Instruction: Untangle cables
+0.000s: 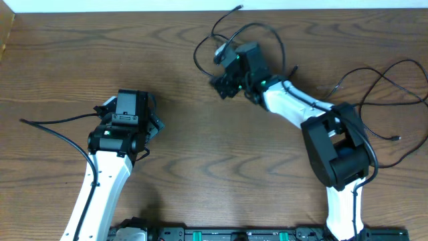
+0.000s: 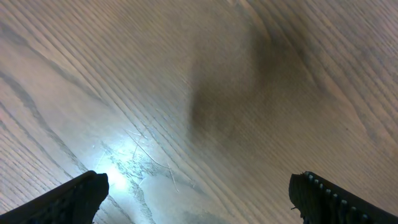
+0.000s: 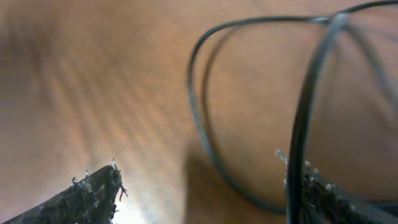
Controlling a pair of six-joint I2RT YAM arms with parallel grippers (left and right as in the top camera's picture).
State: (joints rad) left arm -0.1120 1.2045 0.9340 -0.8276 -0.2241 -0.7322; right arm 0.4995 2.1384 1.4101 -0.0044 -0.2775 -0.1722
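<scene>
A tangle of thin black cables (image 1: 253,30) loops on the wooden table at the back centre. More thin strands (image 1: 391,84) with small plugs trail at the right. My right gripper (image 1: 224,84) hangs low at the near-left edge of the loops. In the right wrist view it (image 3: 202,193) is open. A loop of cable (image 3: 198,124) lies between the fingers, and one strand (image 3: 305,124) runs against the right finger. My left gripper (image 1: 152,119) is far from the cables at the left. In the left wrist view it (image 2: 199,193) is wide open over bare wood.
A thicker black wire (image 1: 50,124) runs from the left arm toward the table's left edge. The right arm's base (image 1: 334,150) stands at the right, next to the right-hand strands. The back edge of the table is just behind the cable loops.
</scene>
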